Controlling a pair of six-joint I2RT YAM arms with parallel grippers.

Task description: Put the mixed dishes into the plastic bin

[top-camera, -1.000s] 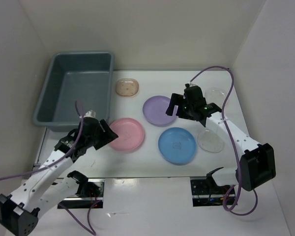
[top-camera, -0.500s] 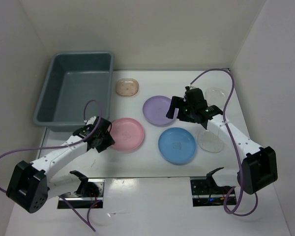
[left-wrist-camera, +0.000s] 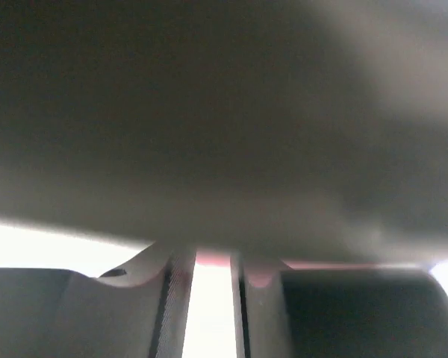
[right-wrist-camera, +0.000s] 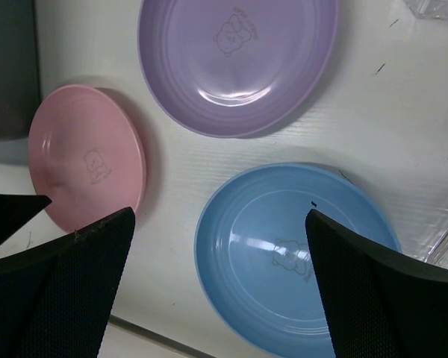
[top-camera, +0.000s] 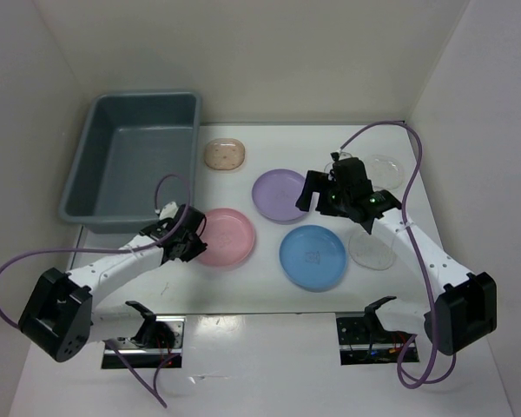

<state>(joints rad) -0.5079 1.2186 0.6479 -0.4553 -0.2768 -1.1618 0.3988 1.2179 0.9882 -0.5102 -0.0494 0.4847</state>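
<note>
Plastic bin [top-camera: 130, 165] lengthwise toward back wall [top-camera: 269, 61], on white table [top-camera: 269, 300]; right gripper [right-wrist-camera: 218, 216] wide apart, left gripper [top-camera: 191, 241] unclear.

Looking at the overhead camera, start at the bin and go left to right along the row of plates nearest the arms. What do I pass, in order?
grey bin → pink plate → blue plate → clear plate

Table [top-camera: 269, 141] w/ bin [top-camera: 130, 165], beige dish [top-camera: 224, 155], pink plate [top-camera: 232, 236], purple plate [top-camera: 276, 193], blue plate [top-camera: 313, 257], near clear plate [top-camera: 371, 249], far clear plate [top-camera: 385, 169].
</note>
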